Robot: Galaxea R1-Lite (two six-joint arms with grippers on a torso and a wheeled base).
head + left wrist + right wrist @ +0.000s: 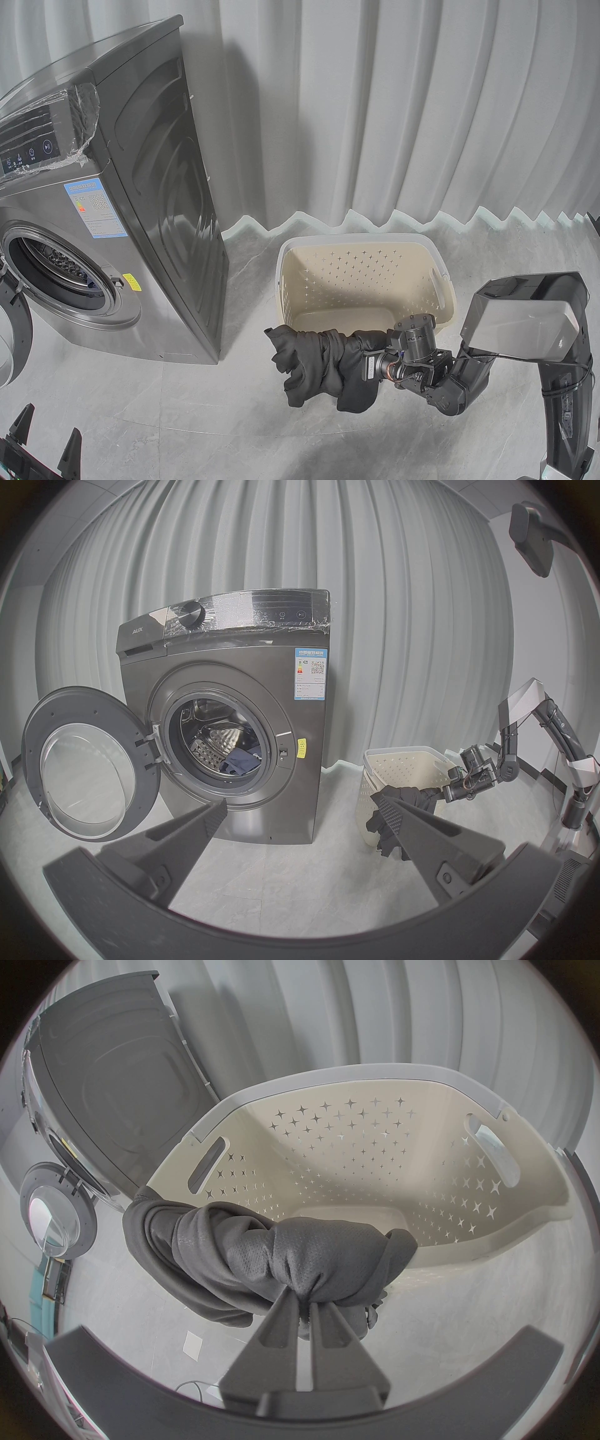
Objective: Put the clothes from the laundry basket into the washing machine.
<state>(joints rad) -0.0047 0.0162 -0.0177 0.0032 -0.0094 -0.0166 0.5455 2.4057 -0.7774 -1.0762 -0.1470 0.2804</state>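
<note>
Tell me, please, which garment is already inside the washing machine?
The blue garment in the drum; the dark grey garment is clamped in the right gripper by the laundry basket.

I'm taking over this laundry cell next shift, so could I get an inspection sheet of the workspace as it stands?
Surface: pale grey stone-pattern floor; machine and basket stand on it.
Job's things: grey front-loading washing machine, its round door swung open, dark blue cloth in the drum; cream perforated plastic laundry basket, no clothes seen inside; black crumpled garment held over its near rim.
Clutter: small white scrap on the floor.
Grippers: right gripper shut on the garment; left gripper open, raised near the machine door.
Cables: black cables along the right arm.
Surroundings: white pleated curtain behind.
</note>
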